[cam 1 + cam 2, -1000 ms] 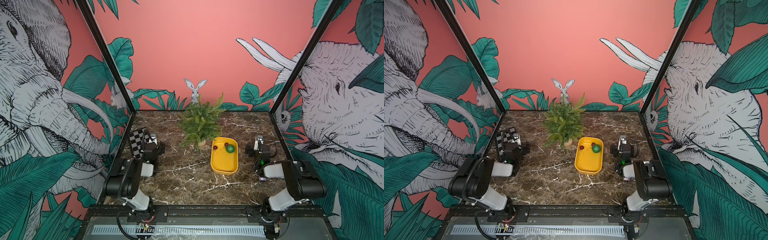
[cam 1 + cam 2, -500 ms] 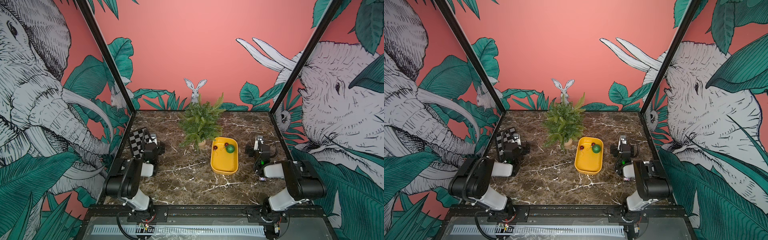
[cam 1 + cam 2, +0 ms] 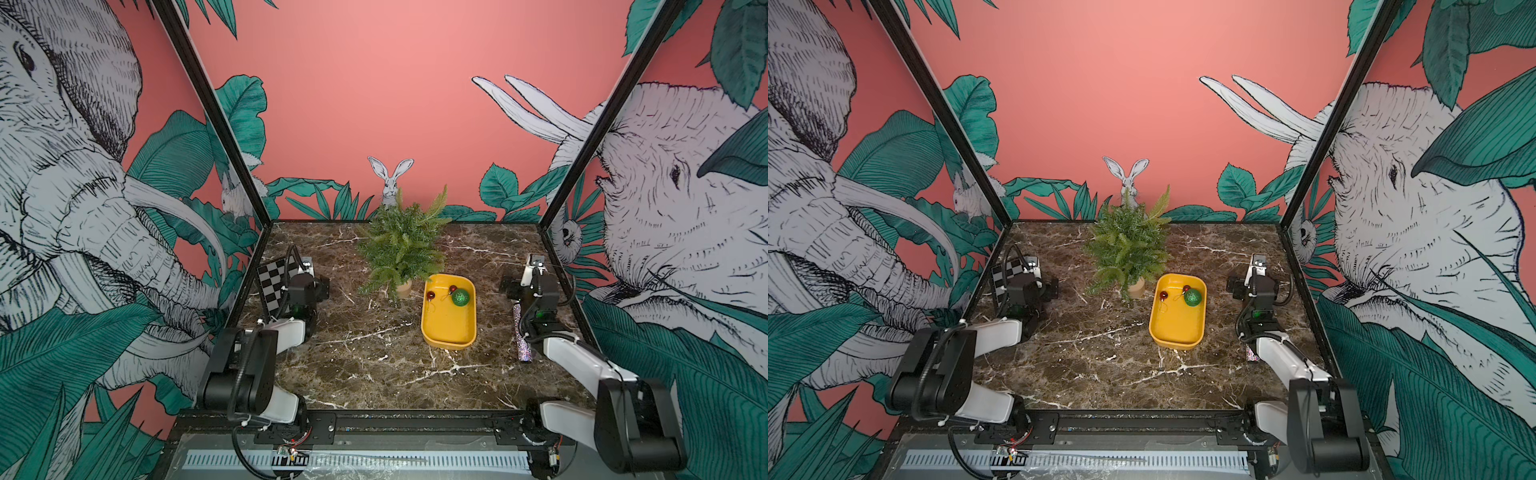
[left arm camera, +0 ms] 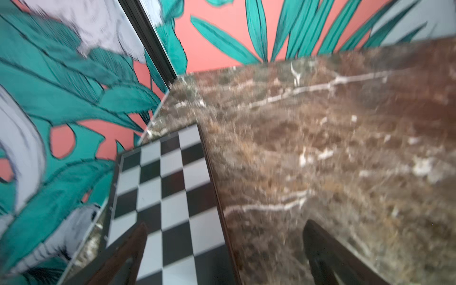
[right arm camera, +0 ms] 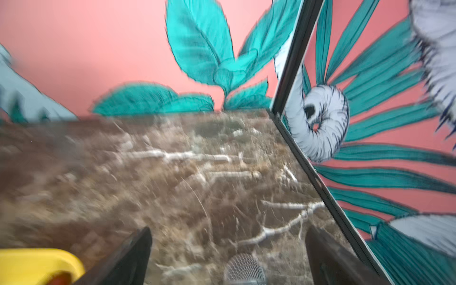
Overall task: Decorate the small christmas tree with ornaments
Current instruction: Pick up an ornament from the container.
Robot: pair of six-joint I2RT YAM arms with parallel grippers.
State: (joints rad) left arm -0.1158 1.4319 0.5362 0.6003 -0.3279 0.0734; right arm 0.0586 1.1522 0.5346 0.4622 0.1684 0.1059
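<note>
Three ornaments lie in the yellow tray beside the small christmas tree in both top views. Left wrist view: my left end effector is open, empty. Right wrist view: the right end effector, open too, should pinch a string loop, I think.

The whole marble table is seen from high up at the front in both top views, facing the back wall. The wrist views are set low and close to it: the checkered board is caught by the left, the yellow tray by the right.
</note>
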